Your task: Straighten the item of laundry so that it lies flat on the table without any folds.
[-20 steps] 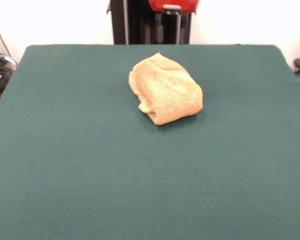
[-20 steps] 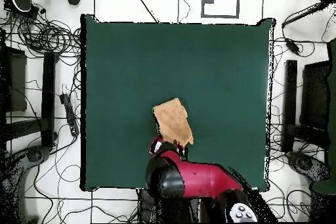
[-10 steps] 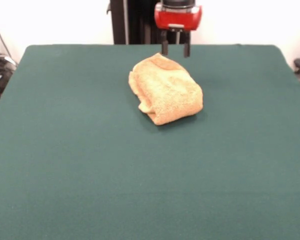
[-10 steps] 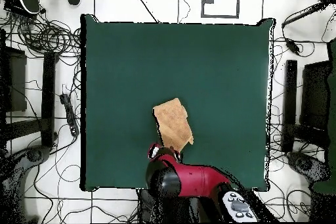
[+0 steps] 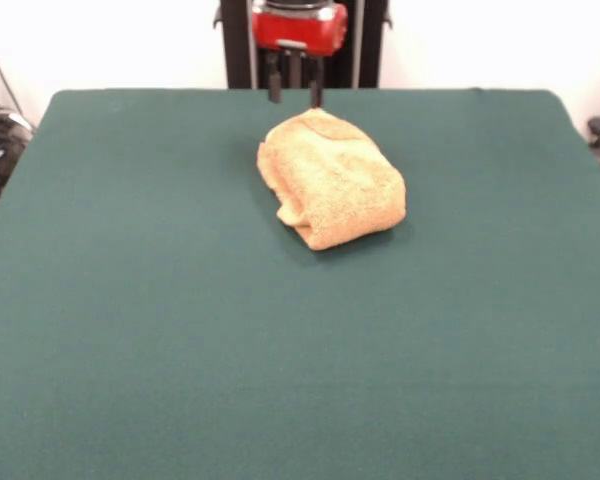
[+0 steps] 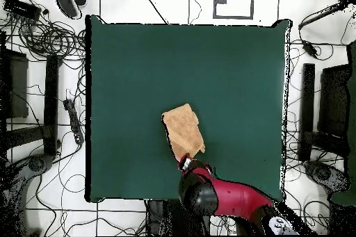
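End effector [image 5: 292, 95] open, just behind folded towel [image 5: 330, 180]

Front view: towel [image 5: 331, 177] lies bunched on the bench [image 5: 180, 330], toward the far side, slightly right of the middle. Pincer [image 5: 294, 93] hangs just behind the towel's far-left corner, fingers apart, above the bench's far edge.

Overhead view: towel [image 6: 183, 129] sits below the bench's [image 6: 236, 60] centre; arm [image 6: 222, 196] crosses the bottom edge, pincer [image 6: 185, 162] just beside the towel's lower end.
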`<state>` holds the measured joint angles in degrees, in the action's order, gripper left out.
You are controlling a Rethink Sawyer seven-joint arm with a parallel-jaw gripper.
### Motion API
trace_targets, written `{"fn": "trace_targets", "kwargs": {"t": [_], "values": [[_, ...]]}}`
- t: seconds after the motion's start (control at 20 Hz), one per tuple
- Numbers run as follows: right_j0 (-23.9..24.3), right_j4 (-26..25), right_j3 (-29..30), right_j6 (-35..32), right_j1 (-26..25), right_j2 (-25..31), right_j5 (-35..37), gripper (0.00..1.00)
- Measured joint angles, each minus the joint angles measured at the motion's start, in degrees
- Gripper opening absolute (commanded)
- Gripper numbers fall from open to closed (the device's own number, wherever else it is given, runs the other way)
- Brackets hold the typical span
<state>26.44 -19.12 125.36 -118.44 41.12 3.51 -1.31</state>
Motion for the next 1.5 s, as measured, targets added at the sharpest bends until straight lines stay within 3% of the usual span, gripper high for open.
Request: {"fn": "trace_targets", "kwargs": {"t": [0.25, 0.85, 1.5], "values": [[0.5, -0.7, 0.0, 0.0, -0.3, -0.9, 0.0, 1.0], [-3.9, -0.7, 0.0, 0.0, -6.4, -3.2, -2.5, 1.0], [-3.7, -0.6, -1.4, 0.0, -16.6, -3.9, -8.5, 1.0]]}}
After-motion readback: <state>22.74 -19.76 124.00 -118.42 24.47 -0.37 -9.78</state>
